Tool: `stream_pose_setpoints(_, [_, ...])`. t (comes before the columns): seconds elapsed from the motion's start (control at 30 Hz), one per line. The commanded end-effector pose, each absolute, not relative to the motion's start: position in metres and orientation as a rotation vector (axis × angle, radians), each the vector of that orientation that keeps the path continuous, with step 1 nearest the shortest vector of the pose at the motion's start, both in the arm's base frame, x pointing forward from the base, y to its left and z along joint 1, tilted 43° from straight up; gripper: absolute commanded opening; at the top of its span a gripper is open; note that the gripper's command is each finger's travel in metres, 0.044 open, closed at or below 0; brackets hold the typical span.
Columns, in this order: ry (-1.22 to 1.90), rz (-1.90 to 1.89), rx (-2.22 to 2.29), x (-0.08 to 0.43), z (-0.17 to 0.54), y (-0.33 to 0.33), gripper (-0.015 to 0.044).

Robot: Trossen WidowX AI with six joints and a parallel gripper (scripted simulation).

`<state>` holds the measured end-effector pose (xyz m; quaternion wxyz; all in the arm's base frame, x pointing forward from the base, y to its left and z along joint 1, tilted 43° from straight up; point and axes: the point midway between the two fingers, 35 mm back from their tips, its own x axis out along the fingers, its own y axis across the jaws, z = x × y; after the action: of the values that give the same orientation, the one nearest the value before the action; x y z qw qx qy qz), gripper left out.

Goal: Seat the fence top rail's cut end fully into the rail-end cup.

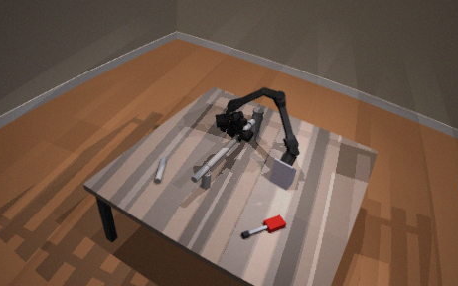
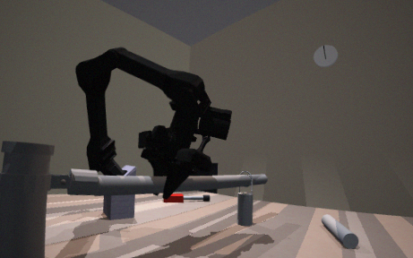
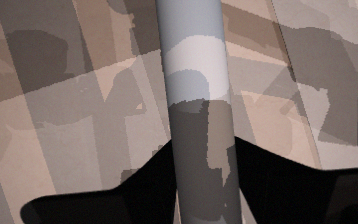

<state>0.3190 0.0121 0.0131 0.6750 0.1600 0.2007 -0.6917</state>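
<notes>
Fence top rail [image 1: 219,157] [image 2: 219,181] [image 3: 198,60] spans from the rail-end cup [image 2: 83,181] at the big post [image 1: 257,124] [image 2: 22,206] through the wire loop [image 2: 252,181] above the short post [image 1: 206,181] [image 2: 245,209]. I pinch its middle with my gripper [image 1: 239,137] [image 2: 170,188] [image 3: 199,140].

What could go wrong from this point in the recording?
The fingers are shut on the rail, whose end is at the cup; how deep it sits is hidden, so letting go now might leave it short. Pushing further could shift the brace band, which sits just under the post cap. The rail also runs through the loop and might bind there.
</notes>
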Motion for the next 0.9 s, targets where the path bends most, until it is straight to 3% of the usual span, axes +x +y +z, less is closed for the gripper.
stream_pose_setpoints(0.0, [0.447,-1.555,0.359,0.3192,0.0154,0.0121,0.0000])
stream_pose_setpoints(0.87, [0.440,-1.556,0.352,0.3195,0.0209,0.0109,0.0000])
